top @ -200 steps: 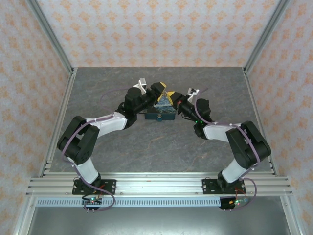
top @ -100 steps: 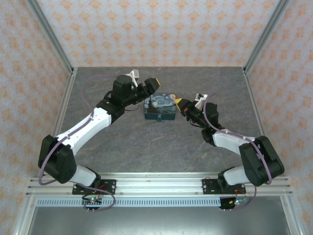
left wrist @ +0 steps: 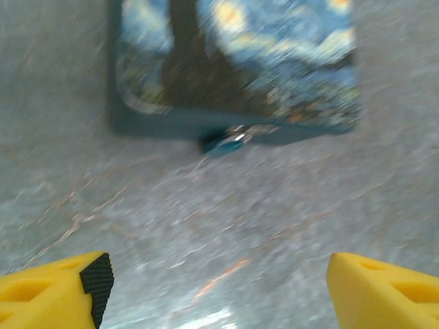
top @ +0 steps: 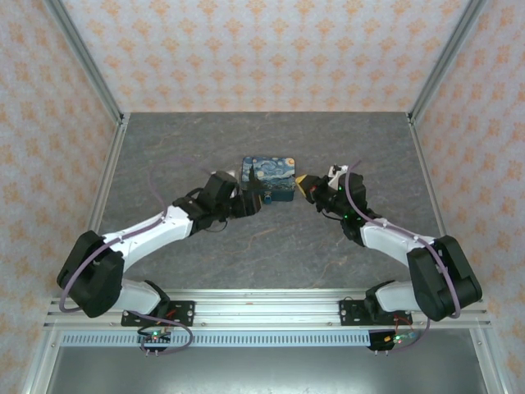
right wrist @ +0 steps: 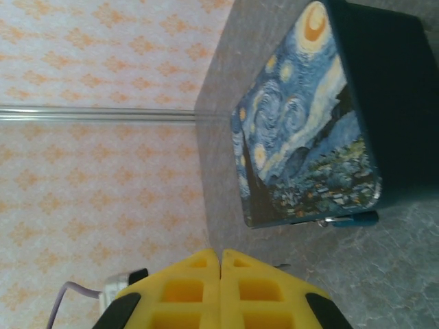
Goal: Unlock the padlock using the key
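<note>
Wide apart, the left gripper [left wrist: 214, 282] faced the padlock [left wrist: 221, 142] on the front of the starry box [left wrist: 233, 62]; the right gripper [right wrist: 220, 259] was pinched together nearby; I couldn't tell where the key was, so finding it seemed next.

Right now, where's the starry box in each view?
Top external: starry box, centre of the table.
Left wrist: box across the top edge.
Right wrist: box at upper right.
Shared landmark: small blue padlock on its front wall.
</note>
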You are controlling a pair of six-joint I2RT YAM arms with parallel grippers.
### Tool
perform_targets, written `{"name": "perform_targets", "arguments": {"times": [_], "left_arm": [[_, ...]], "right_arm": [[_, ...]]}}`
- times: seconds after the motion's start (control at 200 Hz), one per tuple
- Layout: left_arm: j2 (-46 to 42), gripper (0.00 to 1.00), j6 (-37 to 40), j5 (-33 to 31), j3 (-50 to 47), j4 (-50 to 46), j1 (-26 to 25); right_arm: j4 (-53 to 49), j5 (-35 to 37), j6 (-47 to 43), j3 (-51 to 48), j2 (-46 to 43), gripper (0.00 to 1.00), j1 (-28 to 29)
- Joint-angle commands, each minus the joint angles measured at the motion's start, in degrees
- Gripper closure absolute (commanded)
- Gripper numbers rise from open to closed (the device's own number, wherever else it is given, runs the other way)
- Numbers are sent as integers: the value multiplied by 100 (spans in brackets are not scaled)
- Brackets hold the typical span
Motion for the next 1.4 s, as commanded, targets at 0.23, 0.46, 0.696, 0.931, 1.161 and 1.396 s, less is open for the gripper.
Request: {"name": "perform_targets", "arguments": {"times": [0.23,0.46,0.696,0.931,1.161,1.396], "left_arm": [[99,25,-271,-148,-764,2176,14],[411,27,-245,-5,-493,2339,14],[719,30,-1267,444,35,2576,102],[836,29,-2735,436,1317,1153,101],[1214,28,-3334,836,1933,402,45],[1415,28,-3545,929,2106,214,-56]], "right_arm": [[-678,800,238,-151,-381,100,-24],[-651,1371,271,-334,-598,100,96],[-63,1481,366,-499,-634,100,326],[-283,1905,40,-134,-699,100,1076],[-15,2106,30,55,-390,100,1373],[-28,2026,-135,332,-179,100,1470]]}}
